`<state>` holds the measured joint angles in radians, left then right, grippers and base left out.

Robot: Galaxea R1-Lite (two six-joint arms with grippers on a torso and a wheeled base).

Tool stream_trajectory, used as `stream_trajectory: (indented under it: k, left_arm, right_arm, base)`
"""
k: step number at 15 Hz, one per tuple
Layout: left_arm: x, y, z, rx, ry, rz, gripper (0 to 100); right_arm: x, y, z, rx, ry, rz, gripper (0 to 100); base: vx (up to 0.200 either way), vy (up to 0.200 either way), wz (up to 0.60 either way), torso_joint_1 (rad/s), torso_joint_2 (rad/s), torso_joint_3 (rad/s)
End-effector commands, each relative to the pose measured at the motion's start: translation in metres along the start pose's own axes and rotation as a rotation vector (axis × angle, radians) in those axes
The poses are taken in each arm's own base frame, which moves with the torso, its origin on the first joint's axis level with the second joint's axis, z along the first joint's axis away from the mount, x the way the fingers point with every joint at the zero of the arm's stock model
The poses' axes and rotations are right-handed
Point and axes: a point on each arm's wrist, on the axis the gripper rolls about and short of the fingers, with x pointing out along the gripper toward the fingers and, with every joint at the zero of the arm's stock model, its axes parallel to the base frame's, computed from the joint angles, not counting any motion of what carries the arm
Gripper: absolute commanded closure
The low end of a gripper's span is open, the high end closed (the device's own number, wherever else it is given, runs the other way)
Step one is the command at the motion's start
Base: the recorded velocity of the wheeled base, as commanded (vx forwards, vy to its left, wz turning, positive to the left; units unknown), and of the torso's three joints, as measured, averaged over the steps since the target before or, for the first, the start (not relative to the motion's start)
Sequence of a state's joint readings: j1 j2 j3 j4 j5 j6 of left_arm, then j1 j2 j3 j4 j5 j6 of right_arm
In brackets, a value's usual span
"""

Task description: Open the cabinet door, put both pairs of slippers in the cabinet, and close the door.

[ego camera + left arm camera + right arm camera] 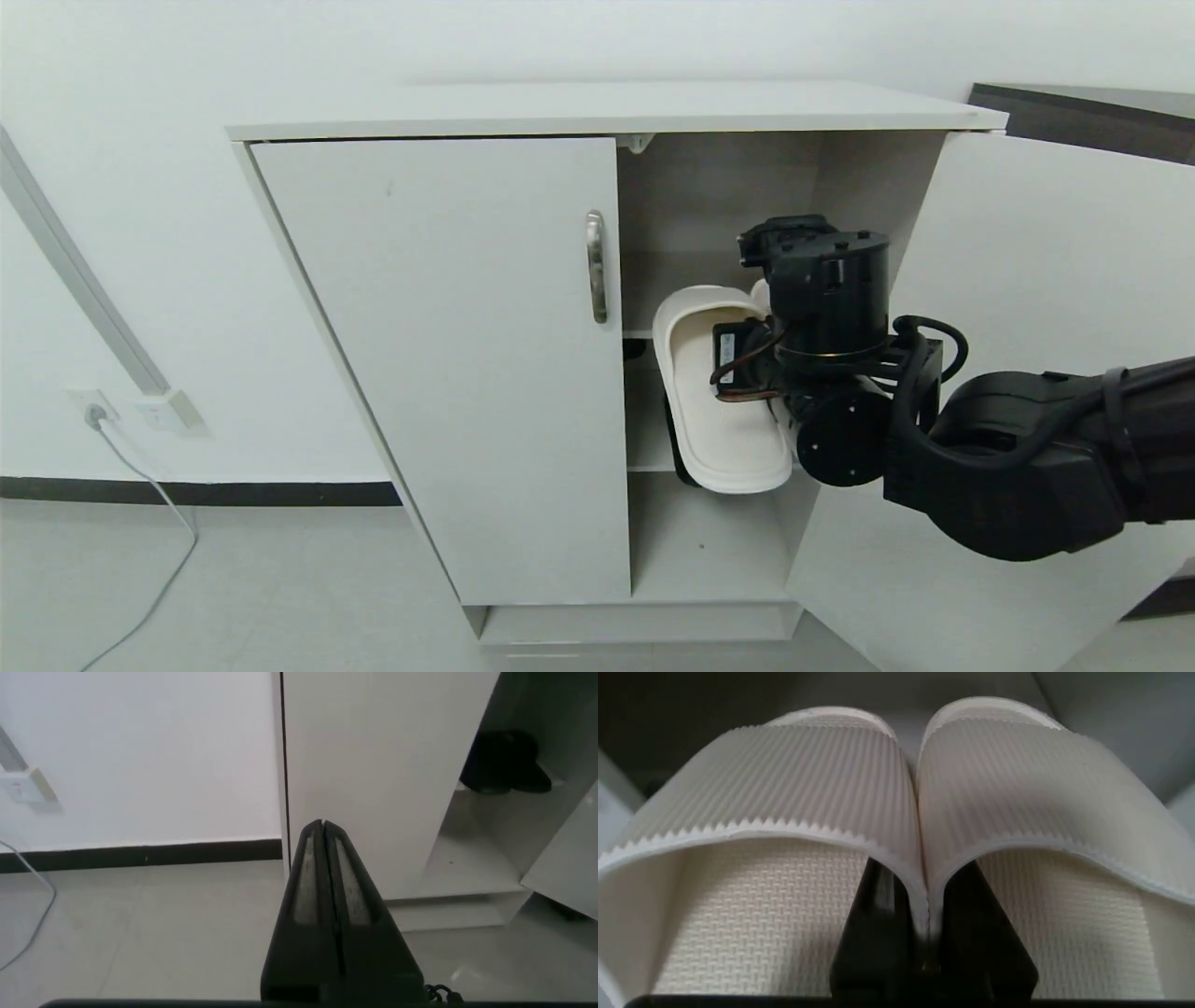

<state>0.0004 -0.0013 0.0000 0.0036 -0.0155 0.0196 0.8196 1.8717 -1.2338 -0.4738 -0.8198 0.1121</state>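
Two white foam slippers (724, 411) with ribbed straps were held side by side in the open right half of the white wooden cabinet (597, 110). They were roughly flat, soles down, level with the middle shelf (649, 453). The right gripper (924, 917) had its jaws squeezed on the inner edges of both straps, pinching the pair together. A black slipper (505, 763) sat on a shelf deeper inside. The cabinet's right door (1027, 280) stood wide open. The left door (448, 355), with its silver metal handle (596, 267), was closed. The left gripper (322, 873) hung over the grey tiled floor (140, 943), pointing toward the closed door, its jaws pressed together with nothing between them. A white wall socket (93, 409) with a grey cord (159, 495) was well apart from the cabinet.
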Motion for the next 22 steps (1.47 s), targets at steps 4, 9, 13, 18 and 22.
stream_trajectory:
  k: [4,9,13,18,22]
  left_arm:
    - [0.000,0.000,0.000,0.000,0.001,0.003,100]
    - [0.000,0.000,0.000,0.000,0.001,0.003,100]
    - [0.000,0.000,0.000,0.000,0.001,0.004,100]
    - [0.000,0.000,0.000,-0.003,0.001,0.006,100]
    - [0.000,0.000,0.000,-0.003,0.001,0.004,100]
  right_arm:
    - [0.005,0.004,-0.005,-0.013,0.006,0.000,100]
    - [0.014,0.003,-0.004,-0.005,0.002,-0.017,100]
    - [0.031,0.003,0.007,0.011,-0.011,-0.006,100]
    - [0.052,0.002,0.019,-0.003,0.012,-0.023,100]
    - [0.068,0.005,0.017,-0.002,0.012,-0.043,100]
  base:
    - [0.200,0.000,0.00,0.000,0.00,0.002]
    - [0.000,0.000,0.00,0.000,0.00,0.000]
    - [0.000,0.000,0.00,0.000,0.00,0.000]
    - [0.000,0.000,0.00,0.000,0.00,0.000]
    - [0.000,0.000,0.00,0.000,0.00,0.000]
